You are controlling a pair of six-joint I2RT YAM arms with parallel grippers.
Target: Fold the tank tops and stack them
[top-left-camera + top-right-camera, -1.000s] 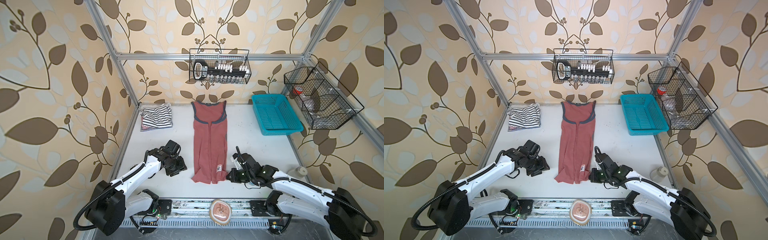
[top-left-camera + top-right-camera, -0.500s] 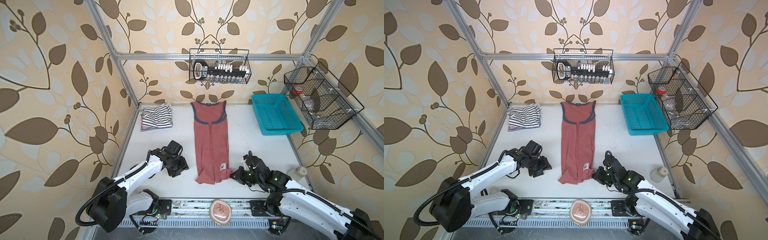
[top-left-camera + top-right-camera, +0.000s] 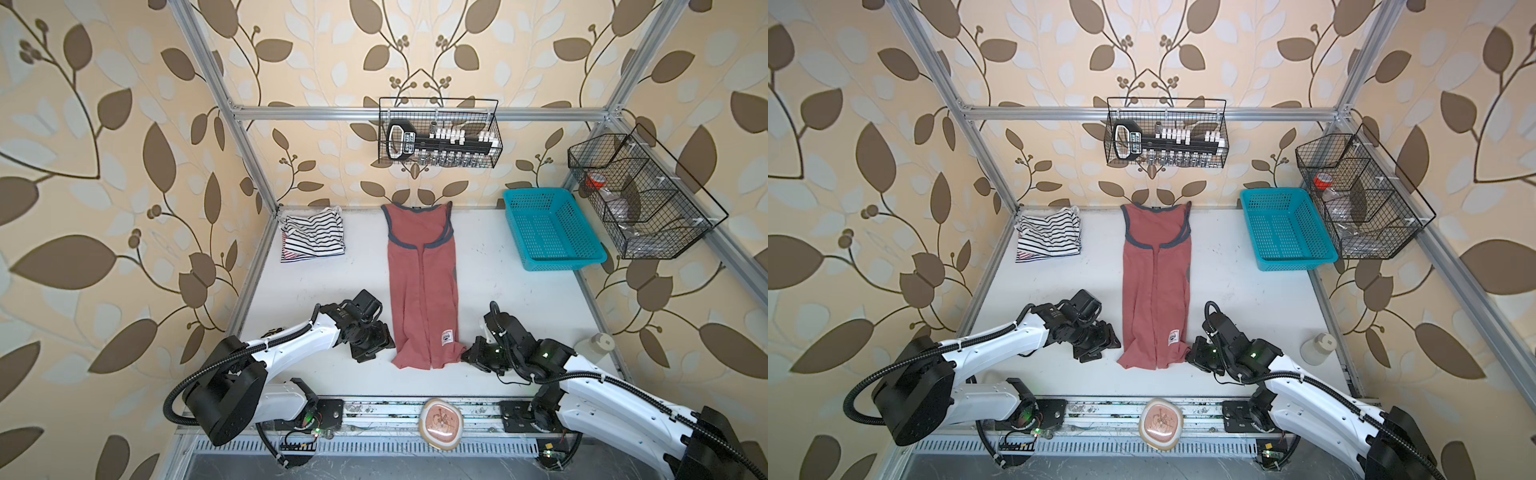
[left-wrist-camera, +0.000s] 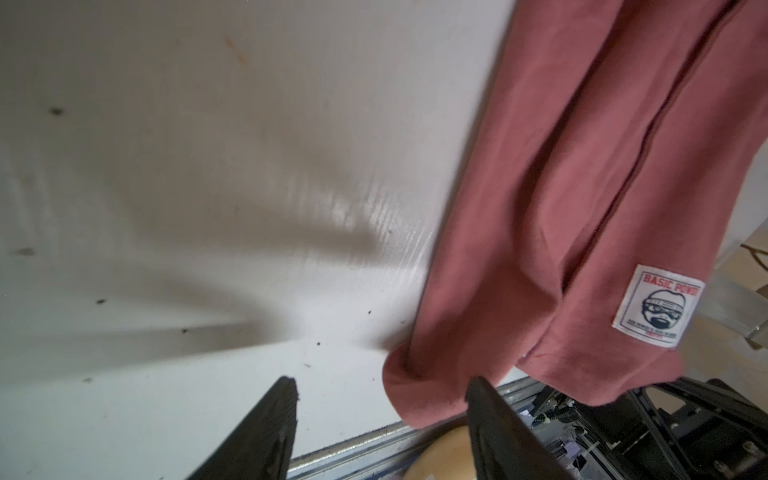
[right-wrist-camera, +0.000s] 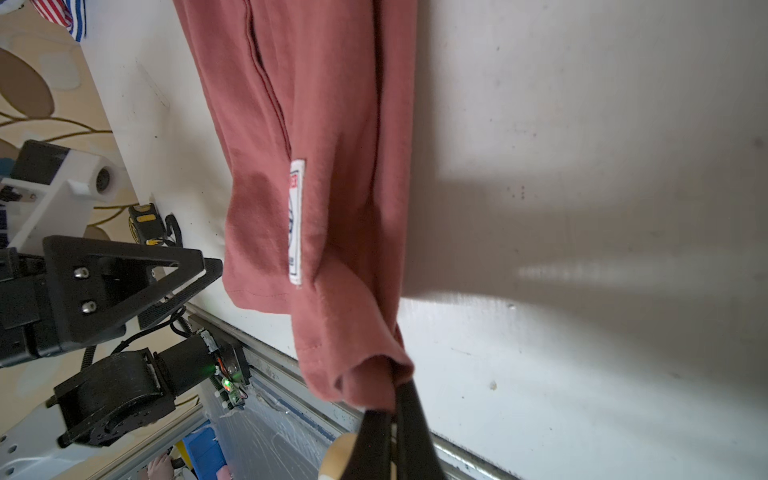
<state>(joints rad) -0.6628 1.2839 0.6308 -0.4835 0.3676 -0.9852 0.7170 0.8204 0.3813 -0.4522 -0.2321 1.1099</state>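
Tabletop (image 3: 498, 299) inventory
One dusty red tank top (image 3: 422, 286) and two striped tank tops (image 3: 316, 230) (image 3: 291, 257) are lying; one teal basket (image 3: 567, 263) is sitting; two wire baskets (image 3: 492, 160) (image 3: 665, 241) are hanging.

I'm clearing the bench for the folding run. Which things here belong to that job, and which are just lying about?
For the job:
red tank top
pile of striped tops

Lying about:
blue basket
back wire basket
side wire basket
white bottle
beige disc
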